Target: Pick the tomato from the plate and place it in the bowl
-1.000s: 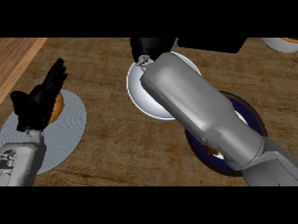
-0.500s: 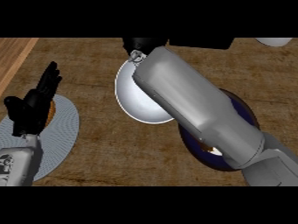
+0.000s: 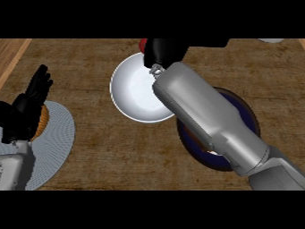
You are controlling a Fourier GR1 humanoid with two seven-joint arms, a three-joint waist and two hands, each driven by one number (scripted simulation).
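Note:
My right forearm reaches from the lower right up to the far rim of the white bowl. The black right hand is curled at the view's top edge, and a red sliver of the tomato peeks out at its left side. Most of the tomato is hidden by the hand. The dark blue plate lies under the forearm, right of the bowl, mostly covered. My left hand rests open at the left, fingers up.
A grey plate with a brown item lies under the left hand. Lighter wood strips border the counter at left and right. A pale object shows at the top right edge.
The right hand has drifted slightly right at the bowl's far rim, and the tomato's red edge now shows beside it. The left hand sits a little further left in view.

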